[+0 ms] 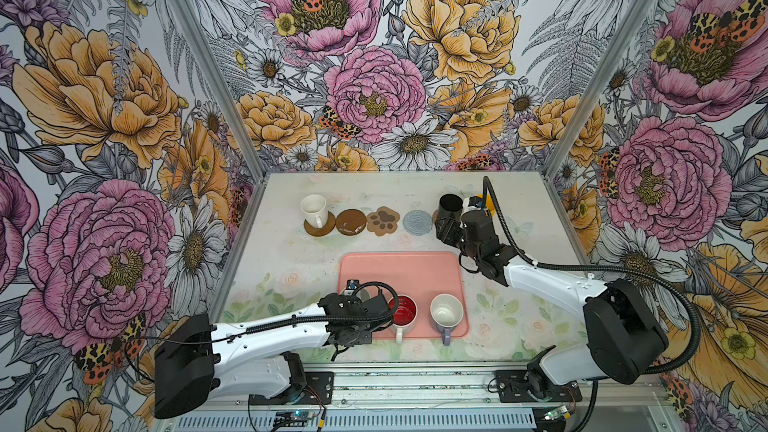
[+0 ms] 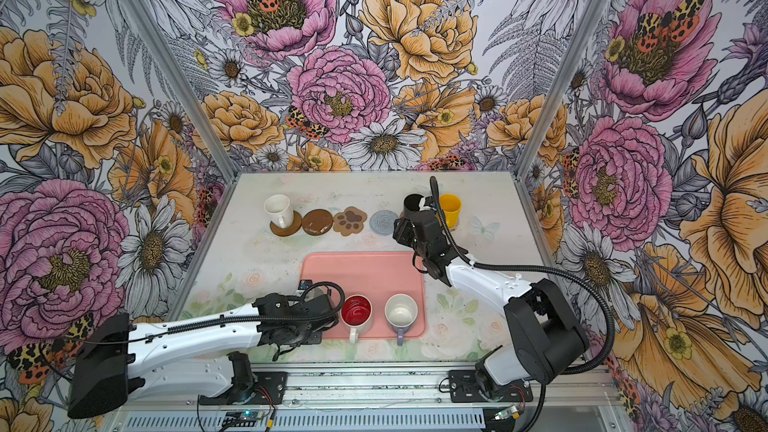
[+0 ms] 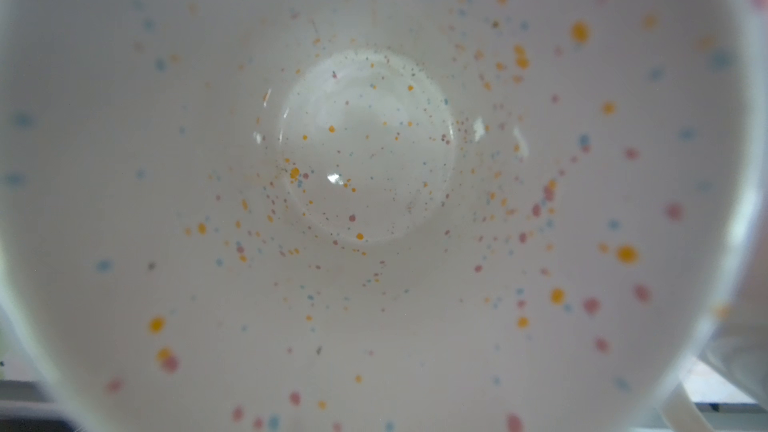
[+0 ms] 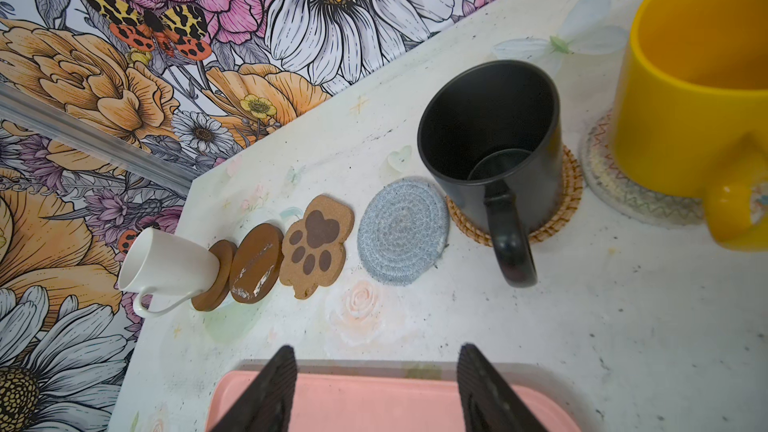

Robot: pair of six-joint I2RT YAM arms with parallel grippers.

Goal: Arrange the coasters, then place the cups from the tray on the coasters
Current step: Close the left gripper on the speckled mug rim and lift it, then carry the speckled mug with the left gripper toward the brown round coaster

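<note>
Coaster row (image 1: 382, 221) behind the tray (image 1: 399, 272); mugs (image 1: 446, 313) along the tray's near edge

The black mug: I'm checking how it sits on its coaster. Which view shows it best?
The right wrist view: the black mug stands upright, unobstructed, on the rattan coaster. In both top views it is small, with the right arm covering its base. The left wrist view shows only a speckled cup's inside.

The inside of a white cup (image 3: 174, 201) fills the view, dead ahead of the wrist and very close. Yellow, pink and blue speckles scatter over its wall. Its round glossy bottom (image 3: 365, 147) sits straight ahead, centred. Beyond the rim, off to one side, a blurred white strip (image 3: 681, 409) shows.
</note>
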